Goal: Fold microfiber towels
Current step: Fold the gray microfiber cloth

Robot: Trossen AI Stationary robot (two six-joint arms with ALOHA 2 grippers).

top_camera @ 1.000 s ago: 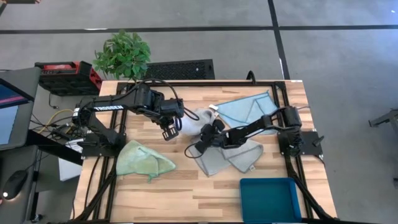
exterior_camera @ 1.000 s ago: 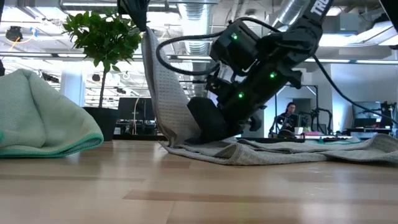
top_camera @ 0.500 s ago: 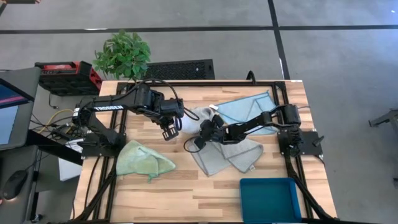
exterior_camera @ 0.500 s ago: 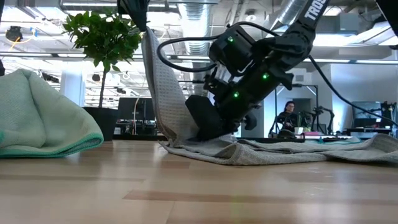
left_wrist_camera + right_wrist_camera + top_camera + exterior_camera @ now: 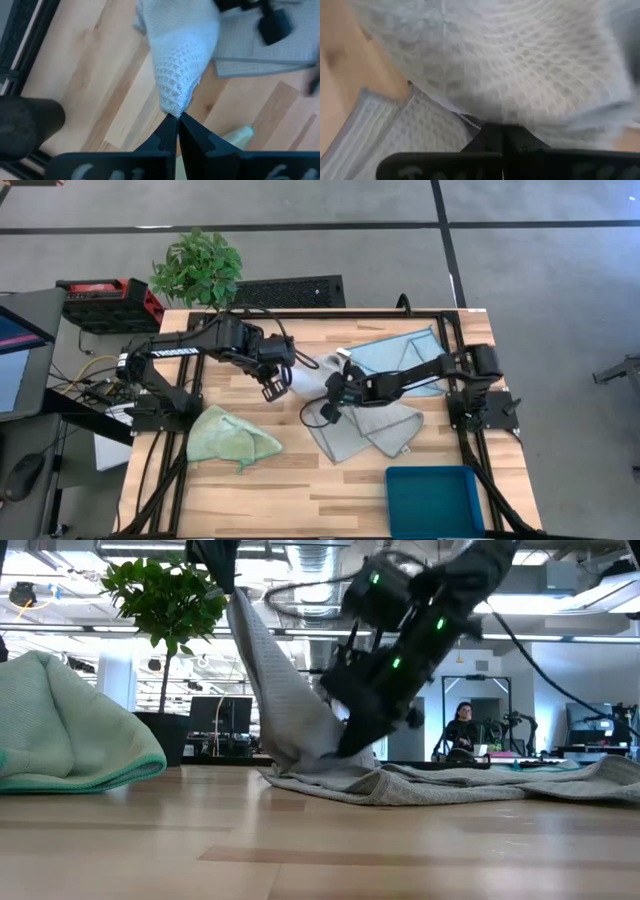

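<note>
Right tool (image 5: 328, 402) pinched shut on the grey towel (image 5: 285, 705) near table centre. Left tool (image 5: 177, 120) also clamped on a corner of the same towel, holding it up off the table (image 5: 290, 480), so the cloth hangs between the two.

Risks:
- Both grips are thin pinches on the fabric edge. Pulling the tools apart too hard could slip a corner out.
- A second grey towel (image 5: 365, 430) lies right under the right tool, the light blue towel (image 5: 395, 352) just behind it. The right tool may have caught that lower layer too; can't tell from the wrist view.
- Tools sit close together, so arm-to-arm contact is possible.

Room: open wood in front, between the green towel (image 5: 230, 438) and the teal bin (image 5: 433, 500). Blue towel's far corner is near the table frame.
</note>
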